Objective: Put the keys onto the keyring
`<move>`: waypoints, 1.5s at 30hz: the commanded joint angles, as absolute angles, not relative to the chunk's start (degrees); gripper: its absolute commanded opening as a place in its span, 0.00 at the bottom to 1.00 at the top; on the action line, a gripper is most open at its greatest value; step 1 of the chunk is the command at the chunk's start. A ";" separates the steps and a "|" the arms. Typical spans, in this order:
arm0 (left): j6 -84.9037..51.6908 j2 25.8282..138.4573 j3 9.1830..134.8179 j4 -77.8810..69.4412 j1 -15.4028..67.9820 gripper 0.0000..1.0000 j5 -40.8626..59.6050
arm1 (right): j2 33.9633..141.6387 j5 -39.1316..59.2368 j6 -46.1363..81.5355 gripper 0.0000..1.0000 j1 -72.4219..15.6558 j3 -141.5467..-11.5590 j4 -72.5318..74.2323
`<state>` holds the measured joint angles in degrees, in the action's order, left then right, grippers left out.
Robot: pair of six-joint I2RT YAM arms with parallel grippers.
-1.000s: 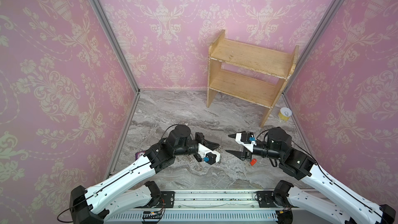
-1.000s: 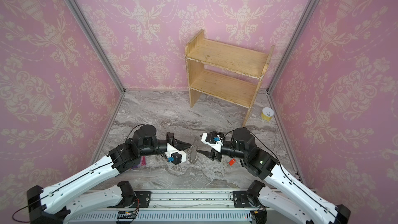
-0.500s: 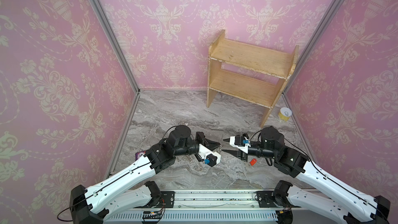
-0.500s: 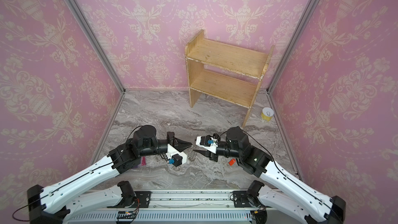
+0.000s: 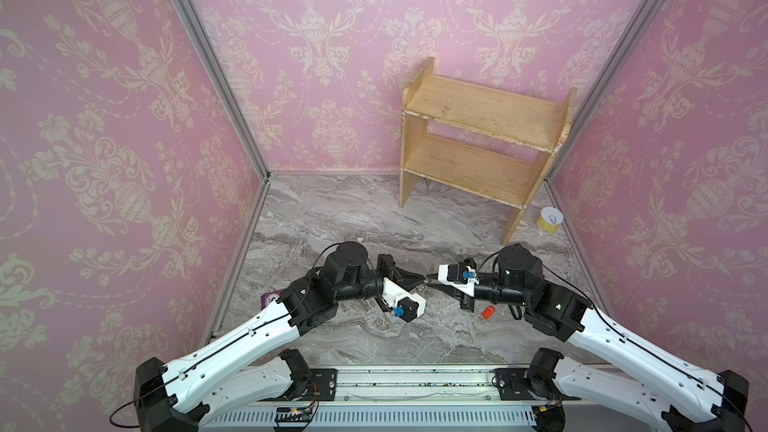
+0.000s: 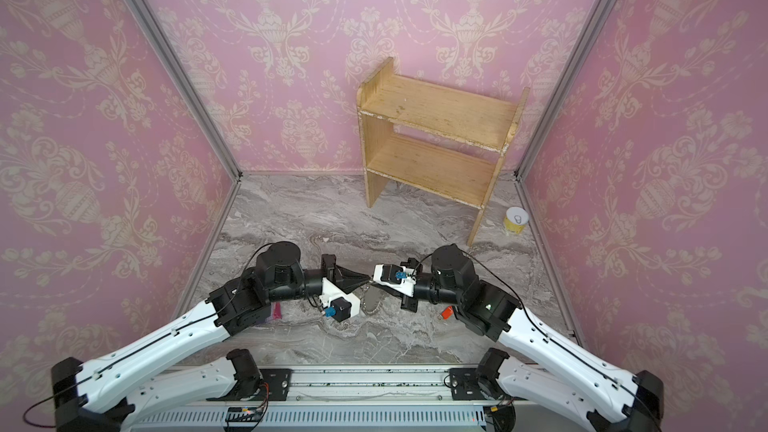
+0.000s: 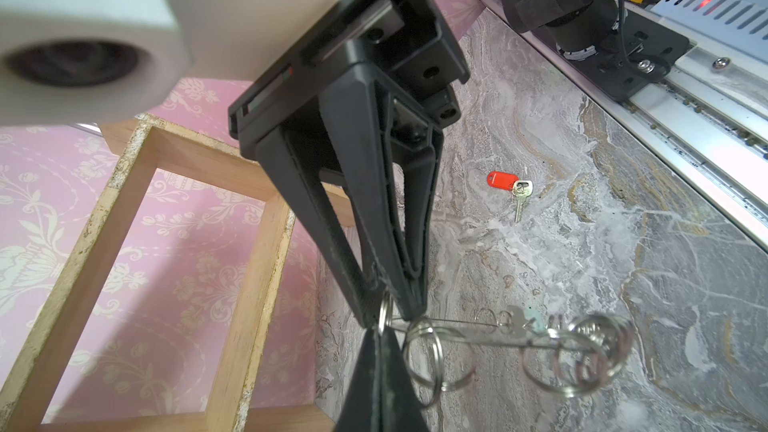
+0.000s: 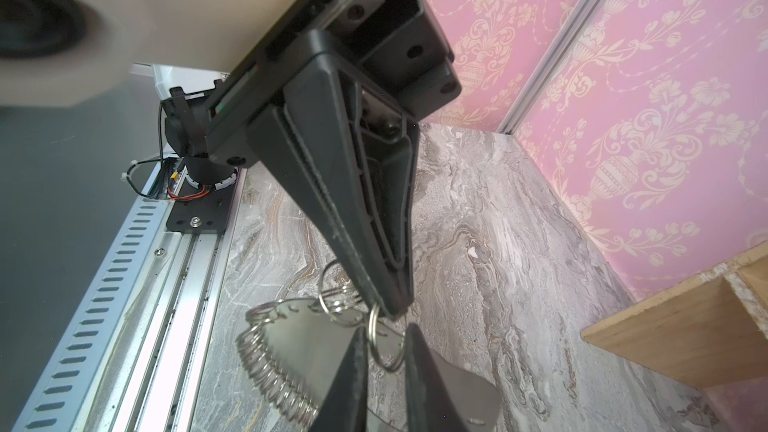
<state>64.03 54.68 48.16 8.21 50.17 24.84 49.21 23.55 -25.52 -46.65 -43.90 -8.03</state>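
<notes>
The keyring (image 8: 299, 338) is a flat crescent plate edged with many silver split rings; it hangs over the marble floor, dim in a top view (image 6: 372, 299). My left gripper (image 7: 380, 332) is shut on one split ring (image 8: 384, 342) of it. My right gripper (image 8: 386, 351) meets the left gripper (image 5: 423, 278) tip to tip in both top views. Its jaws stand narrowly apart, one on each side of that same ring. The keys (image 7: 505, 182), a small silver key on a red tag, lie flat on the floor beside the right arm (image 5: 489, 312), held by nothing.
A wooden two-tier shelf (image 5: 478, 151) stands at the back right, with a yellow can (image 5: 549, 220) by the right wall. A small purple item (image 6: 275, 312) lies under the left arm. The metal rail (image 5: 415, 380) runs along the front edge.
My right gripper has moved left to the left gripper's tip, and its jaws have narrowed around the split ring. The left arm and the keys have stayed put.
</notes>
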 commanded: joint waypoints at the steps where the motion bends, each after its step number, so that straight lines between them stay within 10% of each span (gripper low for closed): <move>1: 63.63 53.19 47.74 5.62 50.80 0.00 24.48 | 48.87 21.98 -25.49 0.18 -46.94 -45.40 -8.79; 38: 56.16 54.05 46.49 1.06 50.62 0.00 26.81 | 45.62 23.03 -21.76 0.00 -47.01 -45.48 -5.03; 45: 55.22 54.01 46.23 0.49 50.62 0.20 25.87 | 45.90 22.50 -20.84 0.00 -46.98 -46.81 -6.52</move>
